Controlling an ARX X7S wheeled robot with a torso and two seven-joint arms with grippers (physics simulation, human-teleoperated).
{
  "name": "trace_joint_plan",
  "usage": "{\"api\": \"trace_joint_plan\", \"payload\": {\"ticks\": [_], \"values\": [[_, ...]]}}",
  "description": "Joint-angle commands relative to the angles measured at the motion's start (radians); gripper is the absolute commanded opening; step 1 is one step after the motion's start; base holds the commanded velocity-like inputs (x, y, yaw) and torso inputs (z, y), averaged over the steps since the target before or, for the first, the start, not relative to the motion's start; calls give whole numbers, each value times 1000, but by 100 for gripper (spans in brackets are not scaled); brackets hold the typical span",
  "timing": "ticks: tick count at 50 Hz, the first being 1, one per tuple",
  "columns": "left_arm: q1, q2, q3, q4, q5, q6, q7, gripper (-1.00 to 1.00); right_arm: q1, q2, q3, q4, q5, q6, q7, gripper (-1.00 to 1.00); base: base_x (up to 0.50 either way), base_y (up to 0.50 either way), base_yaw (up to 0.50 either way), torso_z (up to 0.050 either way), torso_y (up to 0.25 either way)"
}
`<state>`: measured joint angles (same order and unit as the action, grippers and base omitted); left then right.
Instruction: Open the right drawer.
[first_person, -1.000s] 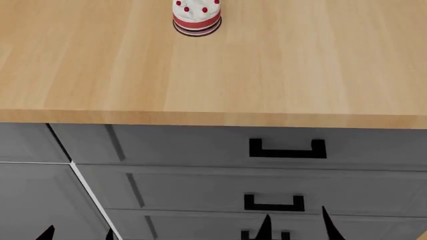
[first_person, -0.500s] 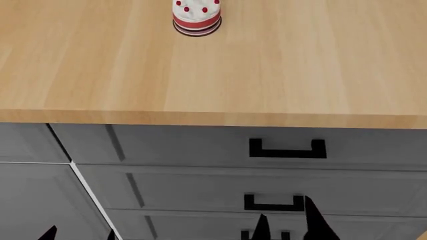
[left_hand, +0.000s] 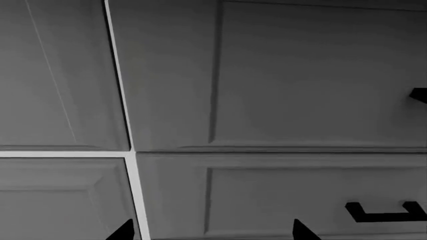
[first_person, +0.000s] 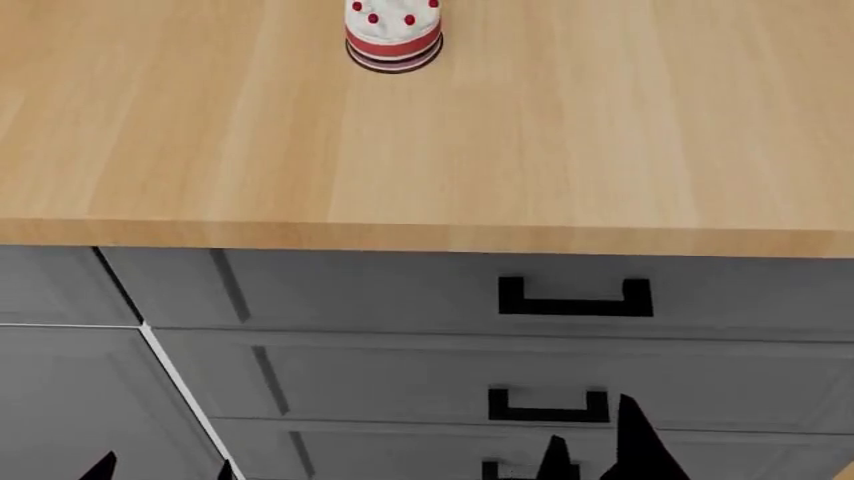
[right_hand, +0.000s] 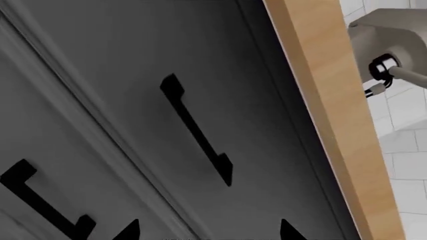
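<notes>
Right gripper (first_person: 594, 455), its black fingertips parted and grasping nothing, points up just below the shut, wide grey recessed-panel drawer (first_person: 400, 290) with its black squared U-shaped handle (first_person: 575, 298).

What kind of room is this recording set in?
Most likely a simulated kitchen: a wooden countertop over grey drawers with black bar handles, a small decorated cake on top, and white wall tiles in the right wrist view.

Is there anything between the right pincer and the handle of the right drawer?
Nothing visible. The right pincer, open, hangs in front of the lower drawers. Only bare grey front lies between it and the black handle of the right drawer above.
</notes>
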<state>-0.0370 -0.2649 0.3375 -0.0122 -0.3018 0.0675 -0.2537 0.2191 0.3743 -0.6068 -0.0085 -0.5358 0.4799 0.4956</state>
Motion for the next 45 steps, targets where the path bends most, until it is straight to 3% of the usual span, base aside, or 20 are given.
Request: {"api": "trace_joint_plan", "payload": {"ticks": [1, 16, 45], "values": [[-1, -3, 4, -1, -3, 2, -2, 100, 6, -2, -9, 12, -23, 25, 5, 100, 0, 0, 0, 0, 0], [-6, -4, 11, -9, -1, 2, -8, 100, 119, -22, -189, 183, -296, 192, -30, 100, 0, 0, 0, 0, 0], [-11, -12, 26, -14, 3, 0, -15, 100, 246, -58, -264, 366, -389, 243, -70, 100, 0, 0, 0, 0, 0]]}}
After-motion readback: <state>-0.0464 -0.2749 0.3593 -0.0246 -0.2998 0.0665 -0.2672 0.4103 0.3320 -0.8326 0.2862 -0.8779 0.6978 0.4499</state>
